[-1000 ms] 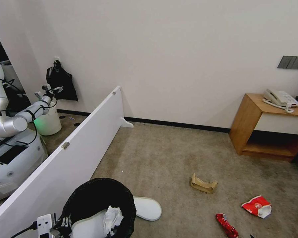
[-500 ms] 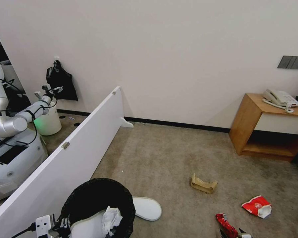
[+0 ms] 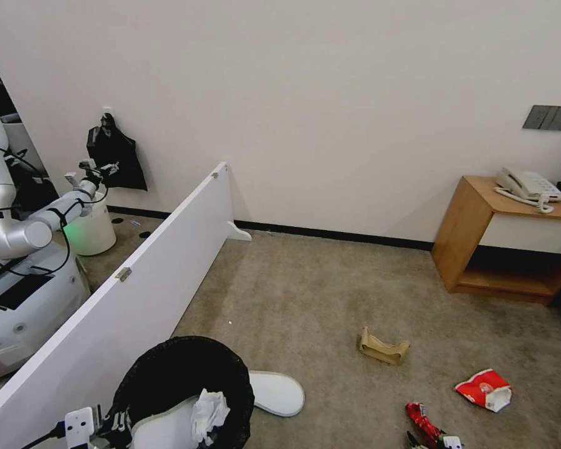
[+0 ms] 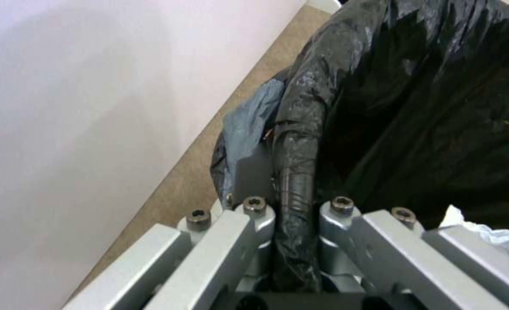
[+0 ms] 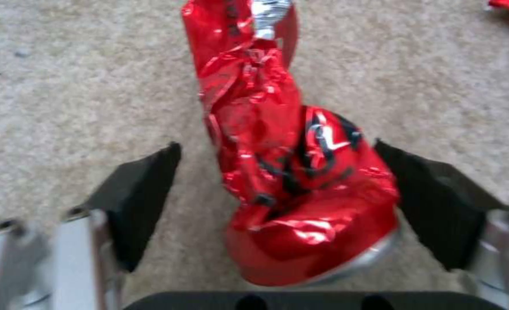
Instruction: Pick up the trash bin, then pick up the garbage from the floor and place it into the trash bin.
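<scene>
Straddling the crushed red wrapper [image 5: 289, 181], the right gripper [image 5: 277, 202] stands wide, one dark finger [image 5: 142, 202] on each side of the foil and apart from it, with the wrapper lying on the beige carpet [image 5: 76, 86] between them. From the head camera this gripper [image 3: 439, 441] sits at the lower right edge of the floor, right at the near end of the wrapper [image 3: 422, 421]. Just beyond lies the red-and-white crushed cup [image 3: 485, 389], and farther toward the wall the folded brown cardboard [image 3: 383, 347].

At the lower left, the left gripper [image 4: 295, 215] is clamped on the rim of the trash bin [image 4: 415, 107], its metal fingers [image 4: 254, 215] pinching a fold of the black bag. The bin [image 3: 181, 386] holds a white slipper [image 3: 162, 430] and a crumpled tissue [image 3: 207, 413]. A second slipper [image 3: 277, 393] lies on the carpet just beside the bin, near the white partition board [image 3: 137, 293].
</scene>
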Robot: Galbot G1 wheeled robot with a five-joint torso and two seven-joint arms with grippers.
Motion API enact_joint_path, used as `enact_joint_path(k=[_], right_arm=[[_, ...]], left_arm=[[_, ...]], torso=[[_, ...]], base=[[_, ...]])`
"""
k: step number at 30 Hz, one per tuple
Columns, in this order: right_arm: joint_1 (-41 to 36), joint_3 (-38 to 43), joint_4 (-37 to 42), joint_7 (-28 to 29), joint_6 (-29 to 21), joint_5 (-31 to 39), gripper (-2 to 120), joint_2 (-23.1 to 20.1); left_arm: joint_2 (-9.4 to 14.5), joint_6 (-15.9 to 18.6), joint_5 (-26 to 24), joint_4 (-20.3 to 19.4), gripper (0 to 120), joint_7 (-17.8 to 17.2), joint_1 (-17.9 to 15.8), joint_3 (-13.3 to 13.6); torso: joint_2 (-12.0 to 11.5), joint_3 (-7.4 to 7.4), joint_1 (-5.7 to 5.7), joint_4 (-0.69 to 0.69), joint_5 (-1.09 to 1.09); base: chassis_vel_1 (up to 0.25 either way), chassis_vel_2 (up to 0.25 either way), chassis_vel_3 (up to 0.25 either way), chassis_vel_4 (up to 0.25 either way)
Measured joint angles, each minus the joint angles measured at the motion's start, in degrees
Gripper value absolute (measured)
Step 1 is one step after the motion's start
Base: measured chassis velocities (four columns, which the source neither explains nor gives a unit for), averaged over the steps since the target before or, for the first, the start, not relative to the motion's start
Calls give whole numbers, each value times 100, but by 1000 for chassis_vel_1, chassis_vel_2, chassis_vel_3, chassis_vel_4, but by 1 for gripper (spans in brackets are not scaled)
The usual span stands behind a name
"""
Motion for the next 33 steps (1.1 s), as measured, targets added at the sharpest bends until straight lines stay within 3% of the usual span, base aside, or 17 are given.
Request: enact_joint_path(k=[5,10,22,33], right_arm=[[-76,46,104,1,-11,41,60,-19],[-144,64,231,-3,-32,59,50,-23],[-354,95,691,-12,-82,127,50,-13],[-1149,52,2738,-249,231,901,50,-278]], left_arm=[[2,-11,4,-13,4,4,14,15],[19,-14,4,-27,4,5,14,16],[63,-7,-21,-31,4,-11,2,21],[83,22,-34,-8,4,-11,-14,67]], torso=[[0,0,0,0,0],[0,0,0,0,0],[0,0,0,0,1],[0,-1,0,0,0]], base=[[0,0,0,0],[0,0,0,0],[0,0,0,0],[0,0,0,0]])
